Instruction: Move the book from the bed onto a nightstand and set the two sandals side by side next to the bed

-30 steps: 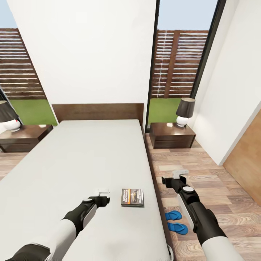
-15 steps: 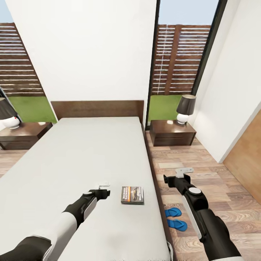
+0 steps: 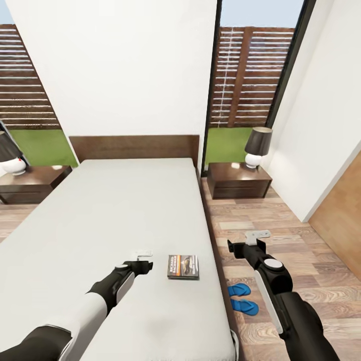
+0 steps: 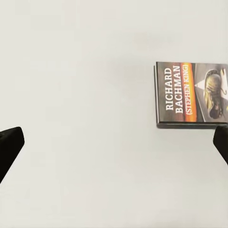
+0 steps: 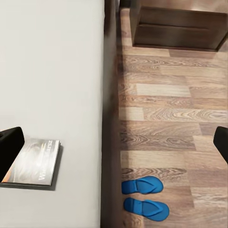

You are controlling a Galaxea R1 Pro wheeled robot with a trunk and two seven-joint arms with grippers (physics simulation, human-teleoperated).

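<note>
The book (image 3: 183,266) lies flat on the light-grey bed (image 3: 120,210), near its right edge; its dark cover with an orange band also faces the left wrist camera (image 4: 190,95). My left gripper (image 3: 142,255) hovers open over the mattress just left of the book, with black fingertips (image 4: 9,147) spread wide. My right gripper (image 3: 255,236) is open above the wooden floor to the right of the bed. Two blue sandals (image 3: 239,289) (image 3: 245,306) lie side by side on the floor close to the bed frame, below that arm, and appear again as sandals (image 5: 142,185) (image 5: 146,207).
One dark nightstand (image 3: 238,184) with a black-shaded lamp (image 3: 257,145) stands right of the headboard, another nightstand (image 3: 30,183) on the left. A white wall and a wooden panel (image 3: 341,230) bound the floor strip on the right.
The head camera has shifted a little, so the whole scene sits slightly differently. My right gripper has moved forward and a bit right over the floor. The left gripper barely moved.
</note>
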